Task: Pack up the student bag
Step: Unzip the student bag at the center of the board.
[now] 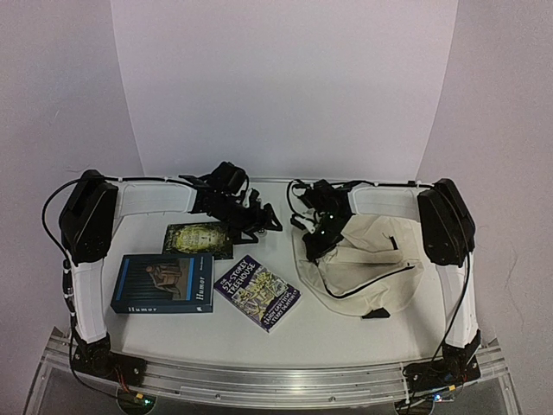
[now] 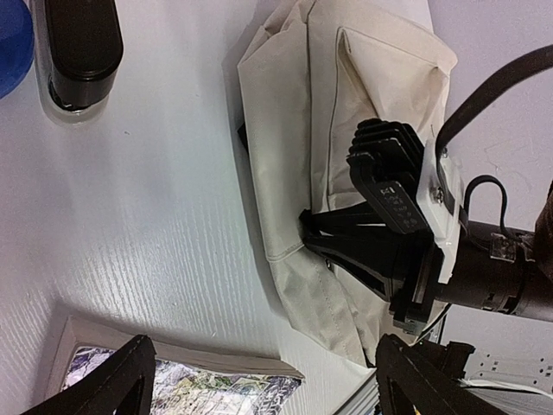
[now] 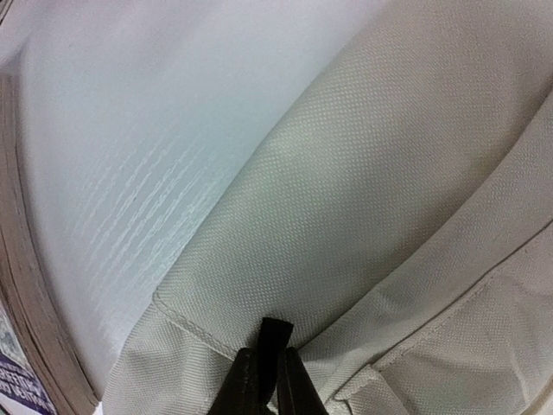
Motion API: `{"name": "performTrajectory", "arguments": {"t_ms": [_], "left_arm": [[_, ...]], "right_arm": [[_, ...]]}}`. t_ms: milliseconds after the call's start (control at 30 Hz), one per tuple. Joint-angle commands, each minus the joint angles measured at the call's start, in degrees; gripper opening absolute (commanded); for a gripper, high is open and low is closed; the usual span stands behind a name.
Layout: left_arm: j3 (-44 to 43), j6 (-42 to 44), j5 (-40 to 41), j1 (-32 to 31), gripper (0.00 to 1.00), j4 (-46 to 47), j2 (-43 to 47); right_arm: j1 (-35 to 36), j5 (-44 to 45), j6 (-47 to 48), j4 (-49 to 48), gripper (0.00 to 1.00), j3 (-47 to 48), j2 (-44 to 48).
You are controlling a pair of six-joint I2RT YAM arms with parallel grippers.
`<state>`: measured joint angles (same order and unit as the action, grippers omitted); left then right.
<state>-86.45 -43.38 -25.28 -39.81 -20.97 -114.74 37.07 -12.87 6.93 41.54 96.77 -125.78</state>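
Observation:
The student bag [image 1: 371, 259], cream-beige fabric with black zipper lines, lies flat at the right of the table. It also shows in the left wrist view [image 2: 346, 112] and fills the right wrist view [image 3: 346, 190]. My right gripper [image 1: 313, 242] is at the bag's left edge, shut on a small black tab [image 3: 276, 333] of the bag; its own view shows the fingers [image 3: 266, 380] pinched on the tab. My left gripper [image 1: 266, 218] hovers open and empty just left of the bag, its fingers spread wide [image 2: 259, 363] above the table.
Three books lie left of the bag: a blue "Humor" book [image 1: 164, 284], a purple illustrated book [image 1: 257, 292] whose corner shows under my left gripper [image 2: 173, 385], and a dark green one [image 1: 199, 239]. A metal rail [image 1: 276, 376] runs along the near edge.

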Motion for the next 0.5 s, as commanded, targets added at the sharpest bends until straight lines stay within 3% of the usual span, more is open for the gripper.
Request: {"name": "performTrajectory", "arguments": {"t_ms": [0, 100, 467], "left_arm": [[0.5, 0.2, 0.9, -0.2, 0.89, 0.3, 1.8], [0.4, 0.0, 0.9, -0.2, 0.90, 0.4, 1.5], [-0.8, -0.2, 0.3, -0.2, 0.89, 0.5, -0.4]], "right_arm": [[0.6, -1.9, 0.4, -0.3, 0.18, 1.4, 0.6], [0.7, -1.9, 0.8, -0.1, 0.01, 0.9, -0.2], [0.6, -6.1, -0.8, 0.6, 0.00, 3.8, 8.1]]}}
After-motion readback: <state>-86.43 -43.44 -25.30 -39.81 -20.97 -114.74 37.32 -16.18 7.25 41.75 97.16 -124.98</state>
